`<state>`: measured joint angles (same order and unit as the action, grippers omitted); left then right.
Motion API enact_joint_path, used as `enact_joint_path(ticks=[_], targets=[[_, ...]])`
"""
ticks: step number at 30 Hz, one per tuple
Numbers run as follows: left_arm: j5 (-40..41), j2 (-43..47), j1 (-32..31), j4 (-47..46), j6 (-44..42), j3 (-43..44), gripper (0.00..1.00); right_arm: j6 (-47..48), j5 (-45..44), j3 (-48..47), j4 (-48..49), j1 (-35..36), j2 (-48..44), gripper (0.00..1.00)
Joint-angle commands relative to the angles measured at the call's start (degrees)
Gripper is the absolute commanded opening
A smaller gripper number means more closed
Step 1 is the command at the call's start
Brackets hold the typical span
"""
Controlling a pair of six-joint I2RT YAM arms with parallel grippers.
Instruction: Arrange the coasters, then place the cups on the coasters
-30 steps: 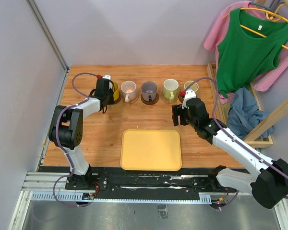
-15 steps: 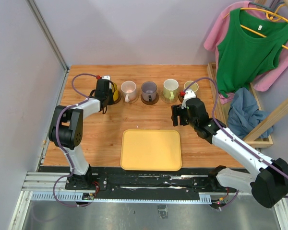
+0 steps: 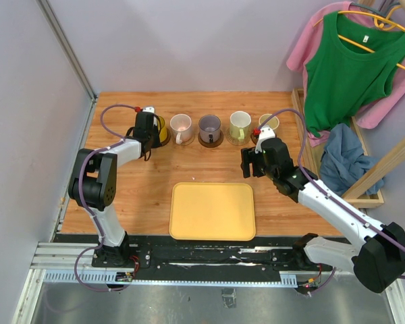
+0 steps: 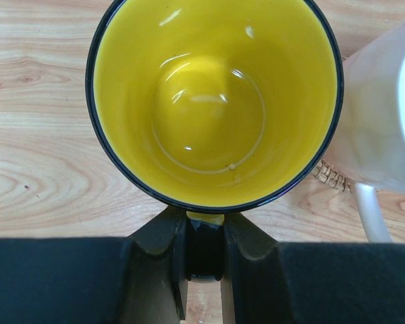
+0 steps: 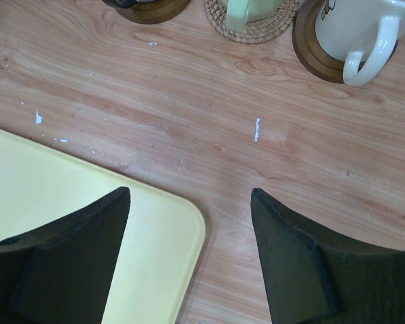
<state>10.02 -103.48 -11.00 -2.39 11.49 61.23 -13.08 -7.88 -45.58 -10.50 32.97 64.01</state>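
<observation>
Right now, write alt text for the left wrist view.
A yellow mug seen from above fills the frame, its handle pinched in the left tool. A pale mug on a woven coaster shows at the right edge.

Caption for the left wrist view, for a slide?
Left pincer clamps the handle of the yellow mug; pale pink mug alongside.

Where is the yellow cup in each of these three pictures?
Top view: yellow cup, left end of the row, at the left tool.
Left wrist: fills the picture, handle in the tool.
Right wrist: not in it.
Shared landmark: pink cup, right beside it in top and left wrist views.
</observation>
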Motion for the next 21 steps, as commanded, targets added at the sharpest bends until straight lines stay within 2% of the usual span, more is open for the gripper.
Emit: enact_joint_path(ticks=[1,7,8,11,16,21], targets=[[-1.2,-0.3,0.4,-4.4,0.8,-0.1,0.01,-0.6,0.7,-2.0,1.1,-1.1,0.1,0.73],[-0.1,0.3,0.4,-4.1,1.0,-1.2,0.04,-0.8,1.0,-2.2,1.0,-1.1,0.0,0.73],[0.2,0.6,0.4,-4.3,1.1,-1.5,0.07,-0.7,0.9,-2.1,1.1,-1.1,0.0,0.74],[1.3,1.3,0.4,-3.9,1.5,-2.3,0.26,-0.8,1.2,-2.2,1.1,-1.1,0.1,0.73],[2.2,1.9,0.4,-3.0,1.5,-2.7,0.48,-1.0,1.7,-2.1,1.1,-1.1,0.2,0.73],[2.5,3.3,0.4,-2.6,1.7,-3.1,0.57,-1.1,1.8,-2.0,1.1,-1.1,-0.4,0.73]])
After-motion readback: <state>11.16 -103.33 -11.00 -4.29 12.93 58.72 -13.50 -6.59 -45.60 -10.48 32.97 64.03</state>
